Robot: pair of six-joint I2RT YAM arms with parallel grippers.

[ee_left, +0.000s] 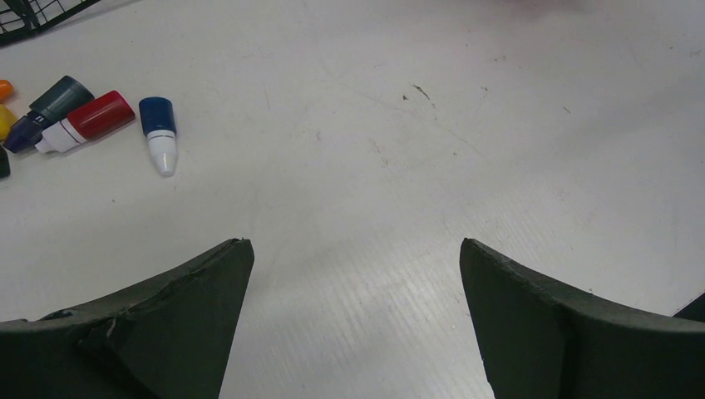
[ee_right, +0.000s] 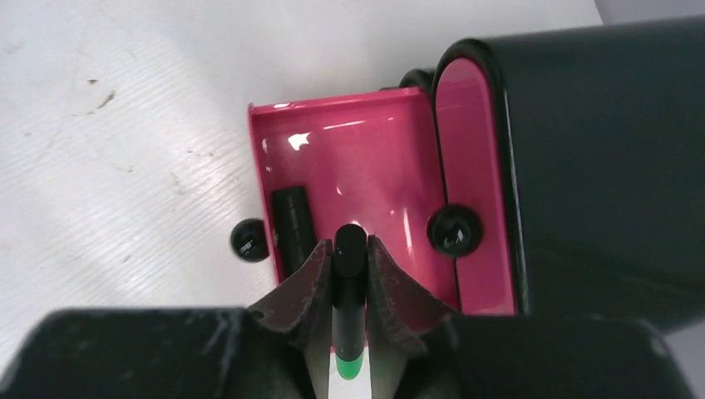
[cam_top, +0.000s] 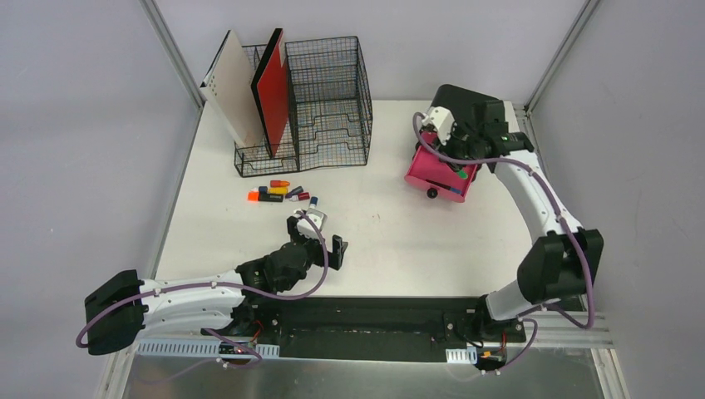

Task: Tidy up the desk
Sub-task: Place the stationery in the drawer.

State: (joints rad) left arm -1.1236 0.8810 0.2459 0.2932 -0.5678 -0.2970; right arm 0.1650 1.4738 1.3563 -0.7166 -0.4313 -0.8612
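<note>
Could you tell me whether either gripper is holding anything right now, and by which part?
The right gripper pinches a marker by its black body; the left gripper is open and empty.

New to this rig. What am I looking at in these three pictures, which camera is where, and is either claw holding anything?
Two small robot arms are bolted at the near edge of a white desk. Each ends in a two-finger gripper. The wide picture comes from a fixed camera above and behind the arms. The other two come from cameras on the wrists, looking past each arm's own fingers.

The left gripper is open and empty, over bare desk near what look like short coloured markers. The right gripper is shut on a black marker with a green band, held over an open pink drawer of a black box. One dark item lies in that drawer. At the back stands a wire-mesh organizer holding a red board and a white board.
</note>
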